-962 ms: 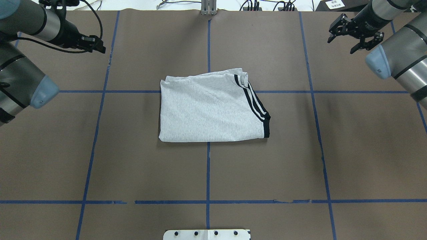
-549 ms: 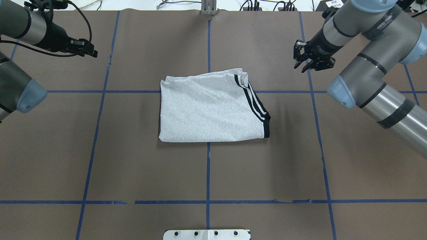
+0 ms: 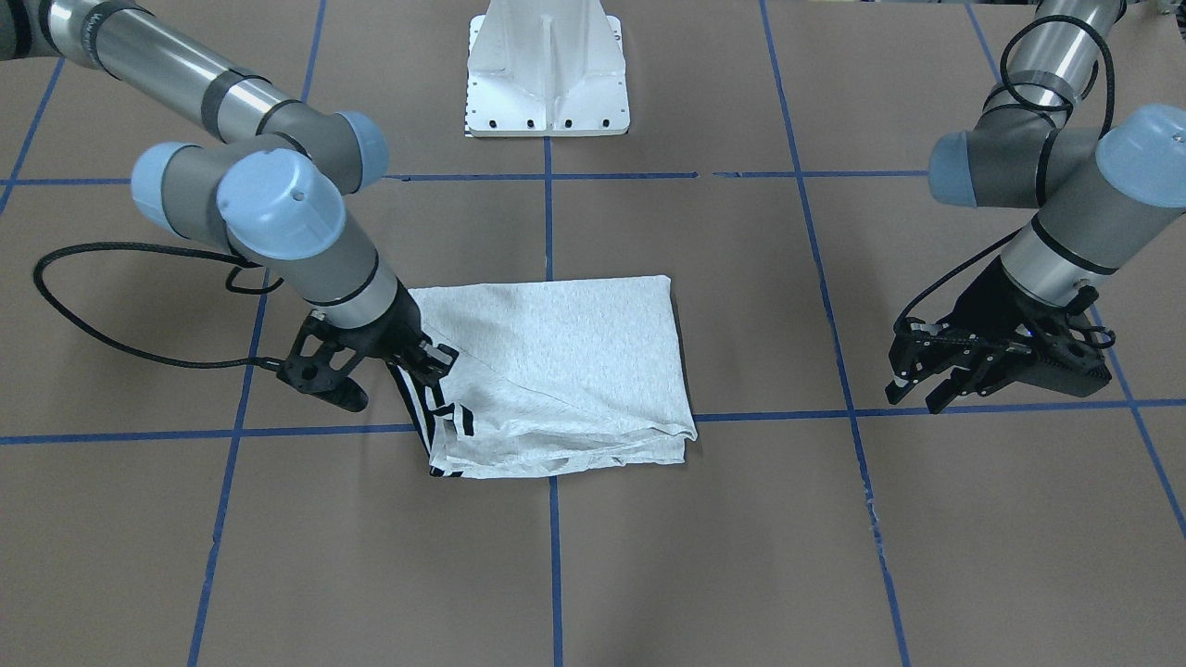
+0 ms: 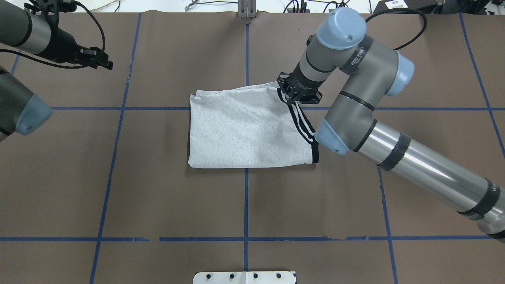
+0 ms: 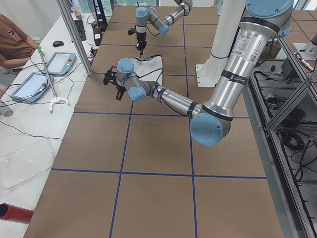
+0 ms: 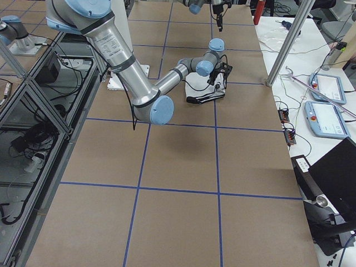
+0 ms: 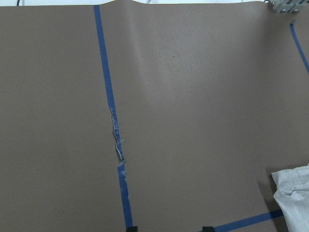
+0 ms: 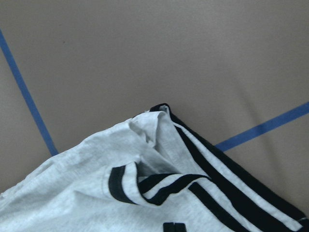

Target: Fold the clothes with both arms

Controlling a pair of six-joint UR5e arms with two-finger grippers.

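Seen from across the table, a folded light heather-grey T-shirt [image 3: 565,371] with black-and-white stripes lies flat near the middle of the brown paper-covered bench [image 3: 741,537], which is crossed by blue tape lines [image 3: 554,556]. The black two-finger right pincer [image 3: 389,378] sits low at the striped edge with its jaws shut. Both fingers are over the cloth; I cannot tell whether either touches the cloth. It is carried by the silver-grey tubular right arm [image 3: 185,69] with light blue joint caps. The black left pincer [image 3: 914,398], on the matching left arm [image 3: 1056,250], hangs over bare paper well apart from the T-shirt. A white metal pedestal base [image 3: 548,69] stands at the robot's side of the bench.

From overhead, the right pincer is at the T-shirt's far right corner, where the stripes start. The left pincer is over the bench's far left part.

From the left end, the near left arm stretches over bare paper, and the T-shirt lies beyond it under the far arm.

From the right end, the near right arm bends down onto the T-shirt.

The left wrist camera shows two dark fingertips [image 7: 131,228] standing apart at the bottom edge, so the jaws are open. A grey corner of the T-shirt shows at the lower right.

The right wrist camera looks closely at the T-shirt's rumpled, striped corner on the paper.
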